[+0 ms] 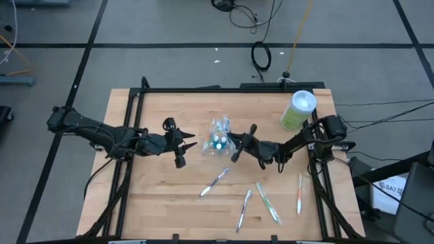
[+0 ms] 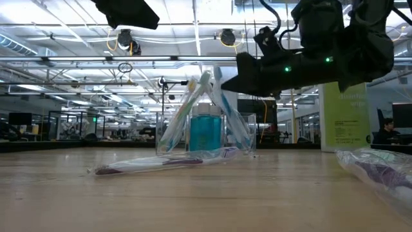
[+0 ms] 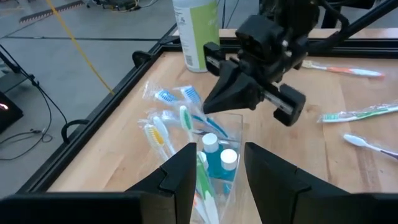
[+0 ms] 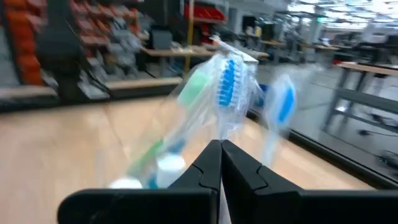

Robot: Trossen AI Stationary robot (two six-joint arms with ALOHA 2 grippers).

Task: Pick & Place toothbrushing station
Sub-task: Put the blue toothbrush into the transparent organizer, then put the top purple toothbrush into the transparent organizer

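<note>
— High view first, from the left: where is the left gripper [image 1: 182, 144]?
— Just left of the clear cup [image 1: 219, 139], fingers spread, holding nothing.
— And the cup itself?
— Near the middle of the counter [image 1: 149, 196], upright, with wrapped toothbrushes [image 3: 166, 127] leaning in it and white-capped teal pieces [image 3: 217, 157] inside.
— The right gripper [image 1: 237, 147]?
— Just right of the cup, fingers pressed together, close against the cup's contents.
— Anything else?
— Loose toothbrushes [image 1: 256, 198] lie on the near half of the counter, and a green canister [image 1: 298, 110] stands at the far right.
</note>
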